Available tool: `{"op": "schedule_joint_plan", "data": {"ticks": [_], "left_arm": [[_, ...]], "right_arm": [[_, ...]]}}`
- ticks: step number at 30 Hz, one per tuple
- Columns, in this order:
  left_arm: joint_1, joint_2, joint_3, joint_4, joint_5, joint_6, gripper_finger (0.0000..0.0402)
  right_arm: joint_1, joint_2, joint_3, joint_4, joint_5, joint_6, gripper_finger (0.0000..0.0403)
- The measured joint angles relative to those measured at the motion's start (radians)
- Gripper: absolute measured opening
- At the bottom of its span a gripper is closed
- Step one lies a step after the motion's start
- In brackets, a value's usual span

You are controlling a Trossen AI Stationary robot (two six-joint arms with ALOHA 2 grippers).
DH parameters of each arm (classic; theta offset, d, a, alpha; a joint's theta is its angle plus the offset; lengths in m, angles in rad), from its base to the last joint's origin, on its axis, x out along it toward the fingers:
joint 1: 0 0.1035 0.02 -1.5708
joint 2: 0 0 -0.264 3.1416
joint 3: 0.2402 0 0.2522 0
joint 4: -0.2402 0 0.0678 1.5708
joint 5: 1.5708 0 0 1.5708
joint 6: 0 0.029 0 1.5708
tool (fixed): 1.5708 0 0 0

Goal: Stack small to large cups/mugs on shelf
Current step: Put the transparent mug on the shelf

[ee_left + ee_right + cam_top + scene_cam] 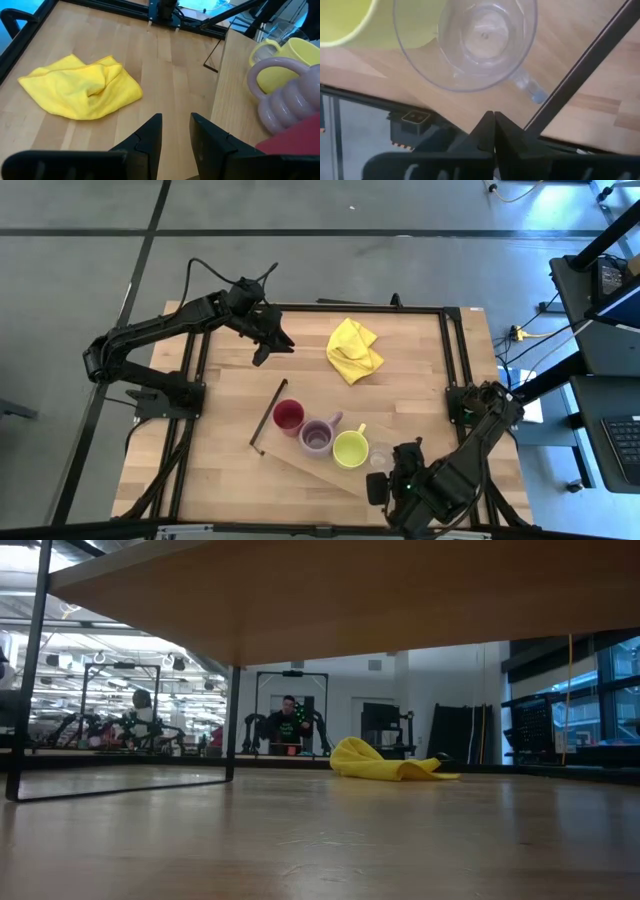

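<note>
Four cups in a row on the shelf (300, 463): red cup (288, 416), purple mug (318, 436), yellow-green mug (350, 448), clear glass tumbler (379, 456) toward 4 o'clock. Right gripper (493, 131) pinched shut, empty, just beside tumbler; could topple it. Left gripper (175, 135) parted, empty, at 11 o'clock

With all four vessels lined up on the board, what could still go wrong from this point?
1. The clear glass tumbler sits by the light-wood shelf board's end, close to the right end effector, which is shut; a careless move might knock it off.
2. The red cup, purple ribbed mug and yellow-green mug stand tightly together, so reaching for one may nudge its neighbour.
3. The open left end effector is empty.
</note>
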Motion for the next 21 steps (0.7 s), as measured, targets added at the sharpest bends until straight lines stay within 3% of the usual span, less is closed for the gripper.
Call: {"op": "schedule_joint_plan", "data": {"ticks": [13,21], "left_arm": [[-0.003,0.0,0.0,0.01,0.005,-0.005,0.0094],[-0.051,0.0,0.0,0.015,0.017,0.001,0.0094]], "right_arm": [[-0.02,-0.007,-0.013,-0.003,0.005,0.002,0.0003],[-0.042,-0.007,0.097,-0.001,-0.069,-0.095,0.0004]]}}
